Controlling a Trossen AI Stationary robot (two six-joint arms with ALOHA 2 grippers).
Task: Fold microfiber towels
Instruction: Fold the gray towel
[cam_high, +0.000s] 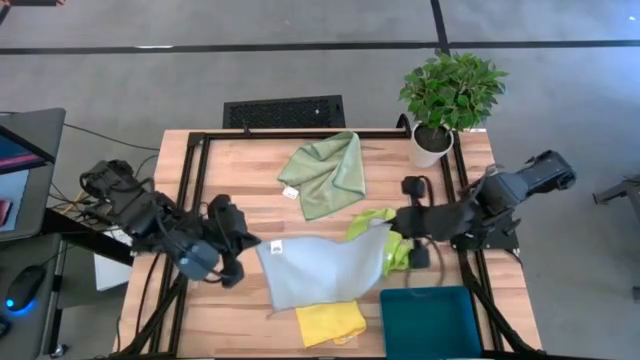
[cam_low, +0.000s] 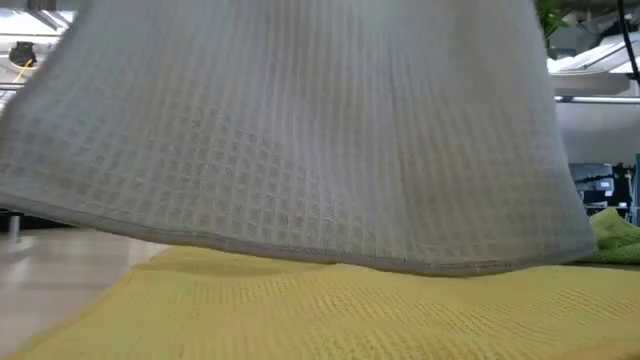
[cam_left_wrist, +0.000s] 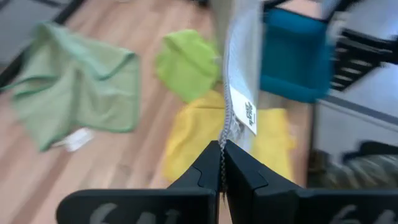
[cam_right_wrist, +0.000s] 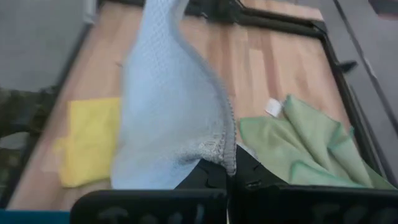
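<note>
Wood bench (cam_high: 240, 160), near edge: your left hand (cam_high: 252, 243) and right hand (cam_high: 392, 224) pinch grey-blue towel (cam_high: 320, 268) corners, clamped tight. Risk: sagging hem drags yellow towel (cam_high: 330, 322) beneath.

A waffle-weave cloth texture is seen on the light grey-blue towel (cam_low: 300, 150), soft and matt, with a stitched hem and a small printed label. Beneath it, the bright yellow towel (cam_low: 330, 310) is shown as a finer ribbed weave, also matt. At twelve o'clock the sage green towel (cam_high: 325, 172) is draped as soft, faintly sheened cloth. Pale wood planks with a smooth satin finish are shown on the table (cam_high: 230, 180), framed in black metal. Smooth teal plastic is seen at five o'clock on the tray (cam_high: 430, 322).
</note>
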